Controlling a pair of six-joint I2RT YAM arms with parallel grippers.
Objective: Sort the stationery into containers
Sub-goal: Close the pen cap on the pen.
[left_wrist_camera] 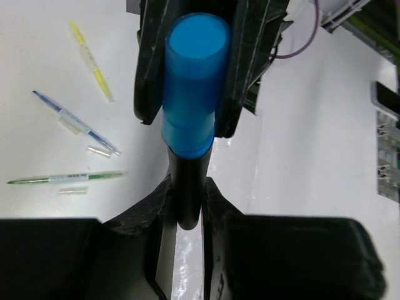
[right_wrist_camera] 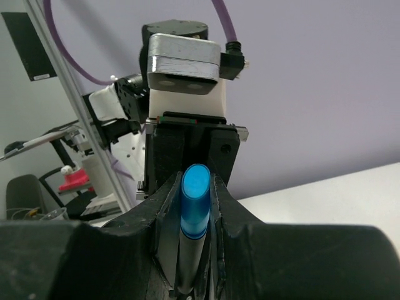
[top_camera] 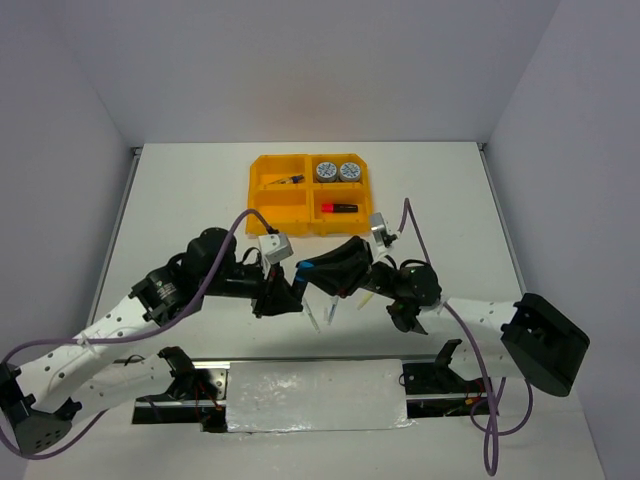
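A black highlighter with a blue cap (top_camera: 304, 267) (left_wrist_camera: 194, 94) (right_wrist_camera: 195, 200) hangs above the table between the two arms. My left gripper (top_camera: 288, 288) (left_wrist_camera: 187, 187) is shut on its black body. My right gripper (top_camera: 328, 272) (right_wrist_camera: 195, 187) is shut on it at the blue cap. The orange-yellow tray (top_camera: 262, 190) stands beyond them. It holds two tape rolls (top_camera: 326, 171) (top_camera: 349, 171), a red-capped highlighter (top_camera: 340, 208) and a small dark item (top_camera: 288, 180). A yellow pen (left_wrist_camera: 90, 59), a blue pen (left_wrist_camera: 75, 122) and a green pen (left_wrist_camera: 65, 179) lie on the table below.
Small clear pen caps (left_wrist_camera: 98, 151) lie beside the pens. A white crinkled pad (top_camera: 315, 395) sits on the rail between the arm bases. Purple cables (top_camera: 420, 250) loop over both arms. Grey walls close the table on three sides.
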